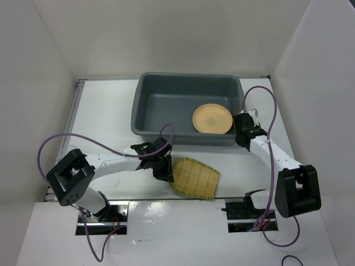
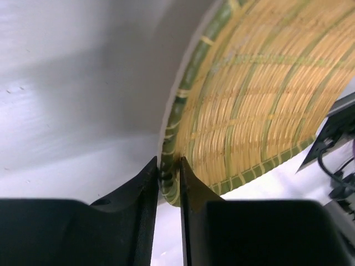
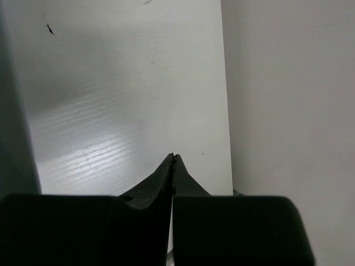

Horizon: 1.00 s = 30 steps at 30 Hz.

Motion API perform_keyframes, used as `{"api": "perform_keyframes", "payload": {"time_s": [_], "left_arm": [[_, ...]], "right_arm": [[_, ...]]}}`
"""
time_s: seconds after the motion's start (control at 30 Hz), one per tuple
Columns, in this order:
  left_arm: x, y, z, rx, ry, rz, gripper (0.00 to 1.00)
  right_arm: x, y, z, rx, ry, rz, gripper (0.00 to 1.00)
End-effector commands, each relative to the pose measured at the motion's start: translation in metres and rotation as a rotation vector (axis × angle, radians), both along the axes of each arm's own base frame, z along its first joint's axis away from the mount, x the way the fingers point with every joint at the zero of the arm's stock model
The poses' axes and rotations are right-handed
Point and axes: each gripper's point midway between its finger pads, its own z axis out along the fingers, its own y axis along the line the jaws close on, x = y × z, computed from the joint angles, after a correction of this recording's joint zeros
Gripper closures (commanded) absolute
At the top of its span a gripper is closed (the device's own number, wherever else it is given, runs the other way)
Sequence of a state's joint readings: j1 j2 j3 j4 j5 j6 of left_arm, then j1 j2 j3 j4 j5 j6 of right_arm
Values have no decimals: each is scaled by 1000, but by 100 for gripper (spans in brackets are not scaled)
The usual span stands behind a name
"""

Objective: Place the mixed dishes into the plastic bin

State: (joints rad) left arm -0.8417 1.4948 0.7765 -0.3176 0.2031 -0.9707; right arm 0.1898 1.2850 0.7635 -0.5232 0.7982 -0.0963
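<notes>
We see the left gripper [image 2: 169,163] clamped on the tray [image 2: 260,100] rim, lower centre; the right gripper [image 3: 172,157], mid right, is closed on nothing. A plate [image 1: 212,118] lies in the bin [image 1: 166,105].

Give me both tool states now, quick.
Left tool: closed on the bamboo tray rim.
Right tool: closed, holding nothing.
</notes>
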Motion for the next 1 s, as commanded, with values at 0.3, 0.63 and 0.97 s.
{"api": "perform_keyframes", "payload": {"time_s": [0.3,0.63,0.97], "left_arm": [[-18,-44,109,-240,-133,-409,100],[-34,-97,242,-646,-195,-742,100],[50,-83,310,-777,-353,-666,100]], "right_arm": [[0,-15,62,-42,-319,-137,95],[-5,-19,69,-52,-362,-161,92],[-17,-33,90,-119,-481,-288,84]]}}
